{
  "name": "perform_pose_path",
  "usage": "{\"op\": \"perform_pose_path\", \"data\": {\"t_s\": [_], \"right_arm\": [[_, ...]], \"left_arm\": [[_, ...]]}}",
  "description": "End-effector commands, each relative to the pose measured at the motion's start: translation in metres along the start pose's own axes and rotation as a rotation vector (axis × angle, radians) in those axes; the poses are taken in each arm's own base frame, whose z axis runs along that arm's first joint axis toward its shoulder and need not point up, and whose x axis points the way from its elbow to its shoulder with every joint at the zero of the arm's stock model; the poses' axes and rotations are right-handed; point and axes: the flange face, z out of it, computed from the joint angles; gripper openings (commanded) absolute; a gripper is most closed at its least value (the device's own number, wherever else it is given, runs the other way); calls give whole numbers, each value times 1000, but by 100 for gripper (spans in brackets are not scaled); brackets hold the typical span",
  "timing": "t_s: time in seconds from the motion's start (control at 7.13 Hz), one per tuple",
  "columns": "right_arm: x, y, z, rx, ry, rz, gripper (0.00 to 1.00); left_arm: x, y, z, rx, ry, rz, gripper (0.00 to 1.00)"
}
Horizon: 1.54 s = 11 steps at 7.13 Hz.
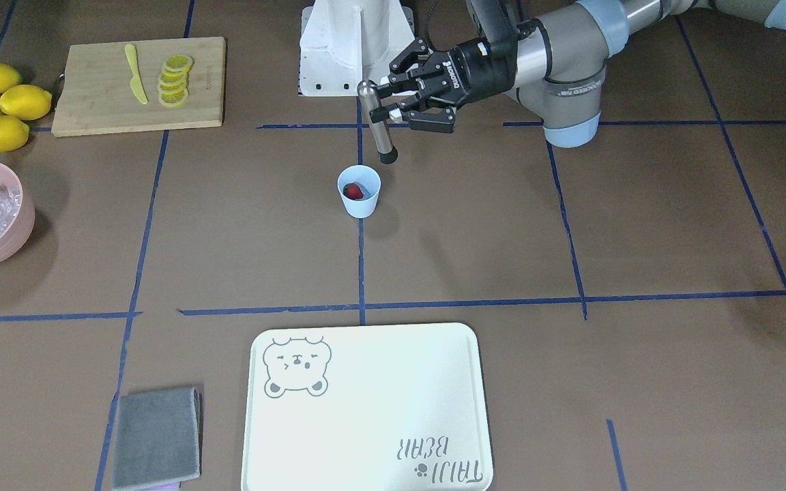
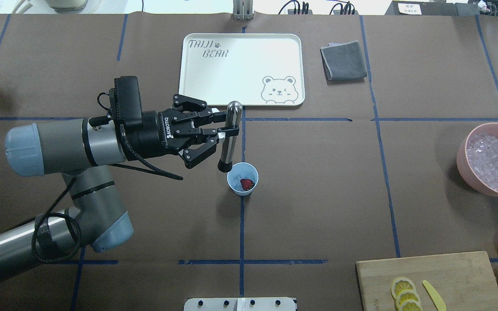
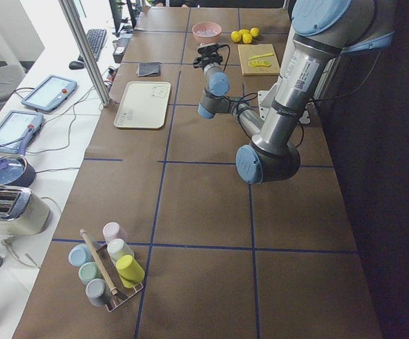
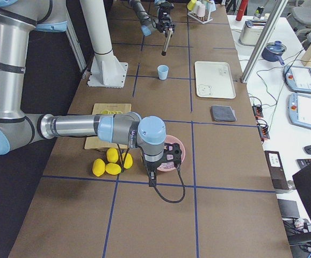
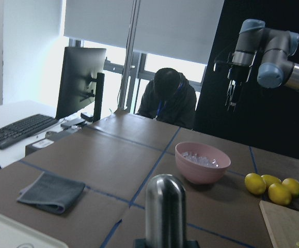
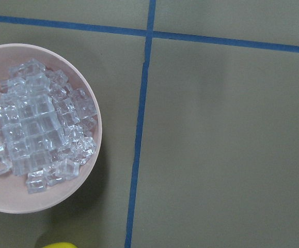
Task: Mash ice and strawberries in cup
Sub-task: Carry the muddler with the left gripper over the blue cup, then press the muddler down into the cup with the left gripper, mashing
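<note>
Left gripper (image 2: 225, 122) clamps a near-upright steel muddler (image 2: 228, 147); cup (image 2: 234, 178) holding the strawberry (image 2: 247, 184) sits just beneath its tip. The right gripper (image 5: 232, 101) is wide open.

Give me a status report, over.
Left gripper shut on muddler, tip above cup, not in. Strawberry whole inside. Right gripper beside pink bowl of ice, wide open. Only muddler tip over cup.

Clamped in left gripper (image 2: 224, 131): pestle (image 2: 233, 113), polished metal, glossy; its lower tip dull black. Just under that tip: cup (image 1: 359, 206), smooth matt plastic. Beside right gripper (image 5: 232, 103): ice (image 6: 30, 129), clear, glassy, in bowl (image 6: 15, 204), smooth pink plastic. Table cover (image 2: 318, 194): matt brown paper.
</note>
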Motion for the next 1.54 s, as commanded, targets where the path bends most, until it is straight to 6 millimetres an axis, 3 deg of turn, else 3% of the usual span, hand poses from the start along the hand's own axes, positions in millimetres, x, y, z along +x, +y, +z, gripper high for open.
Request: {"op": "perform_pose_path", "data": {"t_s": [0.0,0.28,0.84,0.98,1.12,1.4], "right_arm": [[0,-1,0,0,0,0,100],[0,0,0,-1,0,-1,100],[-1,-1,0,1,0,-3,100],[0,0,-1,2,0,-2,100],[-1,-1,0,0,0,-2,100],[0,0,-1,2,0,-2,100]], "left_arm": [[37,19,13,60,28,106,3],[26,59,21,87,-5,144,3],[22,101,22,63,-38,162,3],[32,118,26,64,-41,179,4],[47,127,30,79,-54,157,4],[49,130,32,74,-53,154,4]]}}
